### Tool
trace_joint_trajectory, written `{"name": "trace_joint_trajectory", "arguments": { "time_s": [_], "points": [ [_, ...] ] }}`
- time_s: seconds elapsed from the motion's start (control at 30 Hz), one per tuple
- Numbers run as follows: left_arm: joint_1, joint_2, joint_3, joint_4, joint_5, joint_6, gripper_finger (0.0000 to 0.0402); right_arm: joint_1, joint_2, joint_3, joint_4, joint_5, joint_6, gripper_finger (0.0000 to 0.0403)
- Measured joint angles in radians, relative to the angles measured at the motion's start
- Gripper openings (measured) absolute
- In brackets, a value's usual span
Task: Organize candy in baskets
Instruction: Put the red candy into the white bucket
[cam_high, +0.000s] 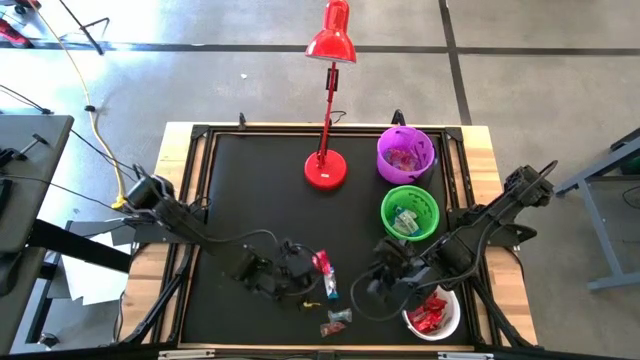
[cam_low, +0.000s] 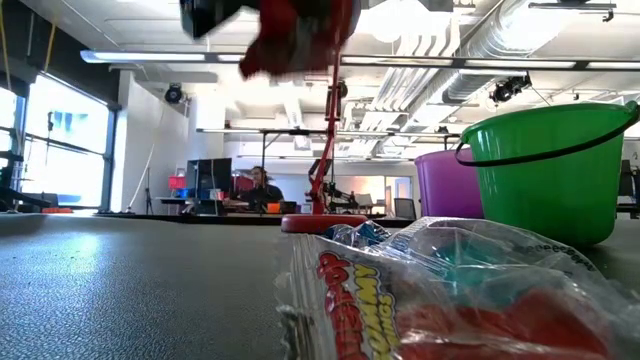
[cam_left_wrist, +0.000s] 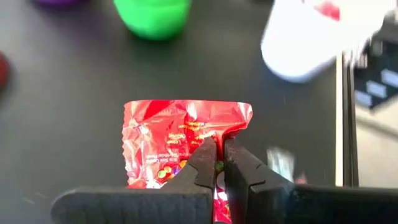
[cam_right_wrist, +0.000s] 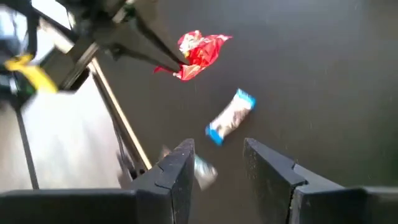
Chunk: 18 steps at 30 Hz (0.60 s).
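Left jaws (cam_left_wrist: 219, 163) pinched the crinkled red candy wrapper (cam_left_wrist: 180, 140); right jaws (cam_right_wrist: 219, 163) gaped empty; you needed the white round basket (cam_high: 437, 322).

Three baskets (cam_high: 405, 153) line the table's (cam_high: 250, 190) right side, a lamp (cam_high: 326, 168) left of the farthest.

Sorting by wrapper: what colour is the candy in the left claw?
Red, clearest in the left wrist view: the candy is pinched in the left claw.

Red candy (cam_left_wrist: 186, 140) hangs pinched above the mat, near the purple (cam_high: 405, 155), green (cam_high: 410, 212), white baskets (cam_high: 434, 314).
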Motion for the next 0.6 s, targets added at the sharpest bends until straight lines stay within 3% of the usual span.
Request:
{"name": "trace_joint_trajectory", "arguments": {
  "time_s": [0.17, 0.37, 0.6],
  "points": [
    [-0.019, -0.088, 0.003, 0.009, -0.165, 0.082, 0.0000, -0.037, 0.000, 0.000, 0.115, 0.067, 0.016, 0.0133],
    [-0.029, -0.119, 0.003, 0.040, -0.199, 0.241, 0.0000, -0.104, 0.000, 0.000, 0.318, 0.072, -0.008, 0.0133],
    [-0.042, -0.119, 0.003, 0.053, -0.310, 0.373, 0.0000, -0.166, 0.000, 0.000, 0.388, 0.018, 0.014, 0.0133]
  ]
}}
